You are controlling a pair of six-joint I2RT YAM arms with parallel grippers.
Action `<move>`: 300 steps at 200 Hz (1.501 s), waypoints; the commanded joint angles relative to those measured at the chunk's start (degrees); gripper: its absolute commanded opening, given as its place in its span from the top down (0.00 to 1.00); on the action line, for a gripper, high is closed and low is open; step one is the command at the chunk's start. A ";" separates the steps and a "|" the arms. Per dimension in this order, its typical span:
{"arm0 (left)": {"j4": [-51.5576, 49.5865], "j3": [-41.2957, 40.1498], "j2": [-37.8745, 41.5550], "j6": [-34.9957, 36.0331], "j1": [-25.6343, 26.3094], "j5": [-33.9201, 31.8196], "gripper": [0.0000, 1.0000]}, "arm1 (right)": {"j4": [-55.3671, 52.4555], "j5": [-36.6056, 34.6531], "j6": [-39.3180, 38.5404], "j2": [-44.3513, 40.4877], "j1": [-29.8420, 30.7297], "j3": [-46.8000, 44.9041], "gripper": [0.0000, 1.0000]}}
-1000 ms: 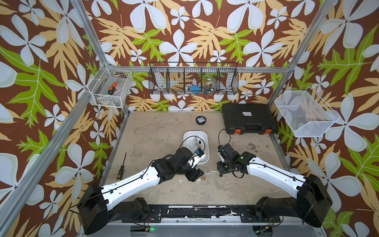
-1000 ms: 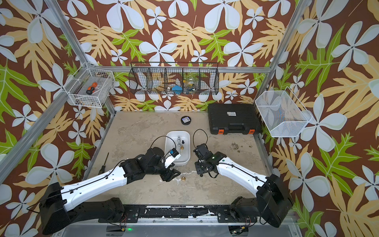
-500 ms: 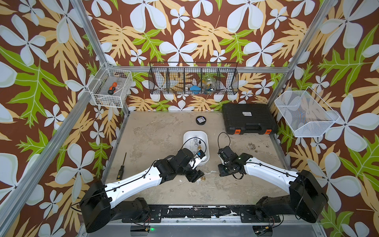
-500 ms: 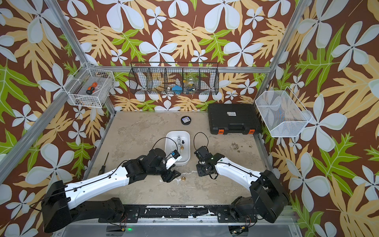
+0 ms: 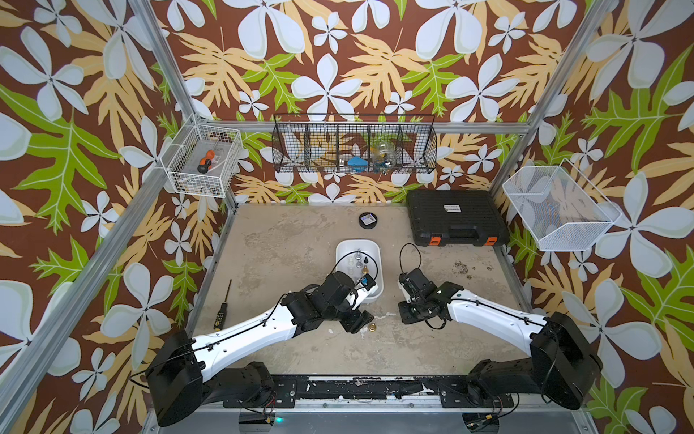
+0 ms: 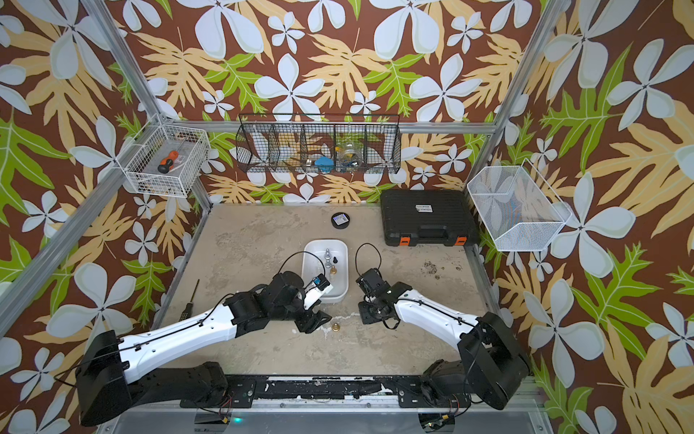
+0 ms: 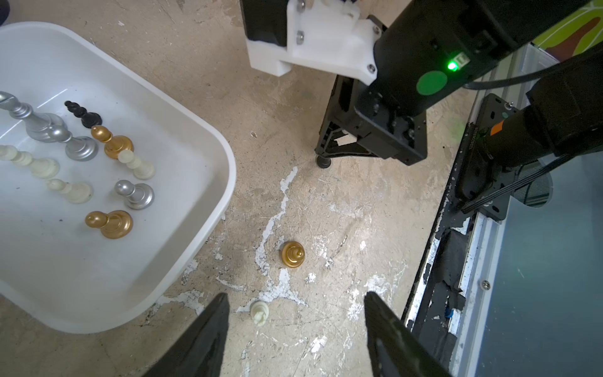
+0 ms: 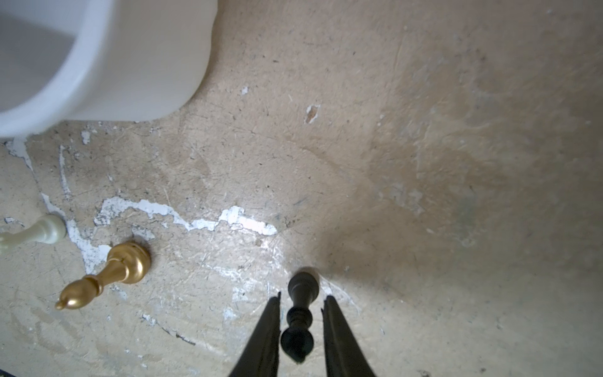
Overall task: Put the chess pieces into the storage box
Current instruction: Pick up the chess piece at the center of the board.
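Storage box sits mid-worktop, between the two arms. It is white and shallow, with rounded corners. Inside, a cluster of chess pieces stands toward one end: silver, gold, cream, one black.

Three more pieces are out on the worktop, off the box's near end.
- Gold piece: upright, clear of the box wall.
- Cream piece: near the gold one, on the left arm's side.
- Black piece: upright, base on the worktop, over on the right arm's side.

Left end effector: jaws spread wide, well above the worktop. The cream piece is below the jaws, nearer one finger and touching neither.

Right end effector: pointing down, jaws narrow, one finger either side of the black piece. One finger looks to be against the piece's head; a sliver of worktop shows beside the other. Cannot tell whether it has a grip.

Black case with orange latches stands at the back, with a puck nearby. A screwdriver lies along the left edge.
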State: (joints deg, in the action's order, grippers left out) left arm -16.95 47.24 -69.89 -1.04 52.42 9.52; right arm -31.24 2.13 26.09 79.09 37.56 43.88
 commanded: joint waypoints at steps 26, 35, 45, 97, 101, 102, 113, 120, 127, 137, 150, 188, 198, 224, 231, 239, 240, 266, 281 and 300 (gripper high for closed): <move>0.34 -0.05 0.20 0.94 0.00 -0.71 0.32 | 0.22 0.31 -0.51 0.01 0.06 -0.02 0.76; 0.27 -0.05 0.28 1.04 0.03 -0.82 0.32 | 0.46 0.36 -0.51 0.16 0.06 -0.11 0.75; 0.24 0.03 0.28 1.08 0.01 -0.87 0.32 | 0.64 0.38 -0.46 0.43 0.05 -0.27 0.75; -0.10 -0.13 0.36 1.50 -0.02 -1.34 0.32 | 1.72 0.62 -0.61 1.32 0.10 -0.64 0.79; -0.17 -0.13 0.37 1.56 0.00 -1.55 0.32 | 1.87 0.66 -0.60 1.25 0.14 -0.79 0.80; -0.18 -0.13 0.37 1.56 -0.02 -1.58 0.32 | 1.83 0.63 -0.60 1.20 0.14 -0.76 0.81; -0.36 -0.13 0.47 1.57 -0.02 -2.23 0.32 | 1.72 0.49 -0.52 1.00 0.14 -0.79 0.82; -0.35 -0.13 0.54 1.54 -0.01 -2.77 0.32 | 1.74 0.58 -0.51 0.77 0.10 -0.78 0.84; -0.31 -0.13 0.55 1.48 0.03 -3.25 0.32 | 1.74 0.58 -0.51 0.56 0.10 -0.80 0.86; -0.37 -0.05 0.71 1.40 -0.01 -3.54 0.32 | 1.52 0.46 -0.50 0.29 0.09 -0.68 0.87; -0.20 -0.09 1.14 1.21 0.04 -3.63 0.32 | 1.14 0.29 -0.43 -0.03 0.14 -0.32 0.89; 1.48 -0.37 4.13 -0.26 0.03 -7.34 0.32 | -1.27 -1.06 -0.69 -2.57 0.14 2.21 0.91; 2.52 -0.72 5.43 -1.25 -0.09 -9.38 0.32 | -2.22 -1.51 -0.81 -3.58 0.10 3.68 0.91; 4.01 -1.36 8.19 -2.13 -1.79 -9.73 0.32 | -4.83 -2.35 -1.69 -4.98 0.14 9.63 0.91; 4.24 -1.36 8.87 -2.24 -2.41 -9.69 0.32 | -5.34 -2.26 -1.98 -5.06 0.14 11.41 0.91; 4.68 -1.50 9.66 -2.55 -3.12 -9.82 0.32 | -5.58 -2.09 -2.45 -5.15 0.14 13.46 0.91; 4.71 -1.52 9.72 -2.60 -3.21 -9.85 0.32 | -5.62 -2.07 -2.54 -5.12 0.14 13.62 0.91; 5.96 -2.33 11.41 -3.00 -4.10 -9.07 0.32 | -5.45 -1.62 -4.81 -3.20 0.36 19.34 0.91; 6.18 -2.33 11.61 -3.05 -4.13 -8.56 0.32 | -5.02 -1.13 -6.17 -0.63 0.49 22.13 0.91; 6.72 -2.60 12.13 -3.27 -4.22 -8.64 0.32 | -4.29 -0.09 -7.40 3.71 0.88 25.66 0.91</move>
State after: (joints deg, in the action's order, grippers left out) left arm -12.53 44.88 -58.26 -3.68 48.47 0.51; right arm -35.70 1.23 21.41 79.15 37.98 66.39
